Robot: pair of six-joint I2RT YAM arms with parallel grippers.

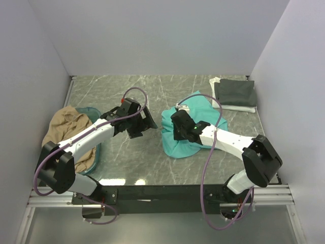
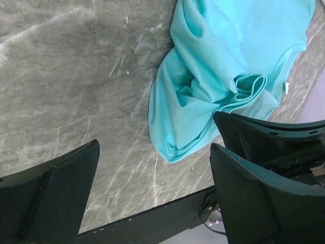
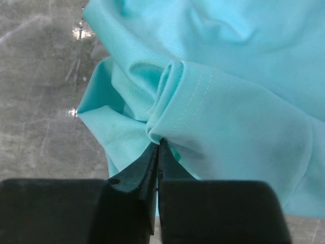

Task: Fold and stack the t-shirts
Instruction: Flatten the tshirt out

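The teal-green t-shirt (image 1: 195, 109) lies crumpled at the table's centre right; it also shows in the left wrist view (image 2: 223, 66) and the right wrist view (image 3: 228, 91). My right gripper (image 1: 177, 128) is shut, its tips (image 3: 160, 143) pinching a hemmed fold of this shirt at its left edge. My left gripper (image 1: 143, 123) is open and empty, just left of the shirt, above bare table. The tan t-shirt (image 1: 68, 129) sits bunched in the basket at the left. The dark grey t-shirt (image 1: 234, 92) lies folded on the white one (image 1: 242, 108) at the back right.
The teal plastic basket (image 1: 91, 110) stands at the left edge of the marble table (image 1: 127, 157). White walls close in left, right and behind. A black rail (image 2: 152, 216) runs along the table's near edge.
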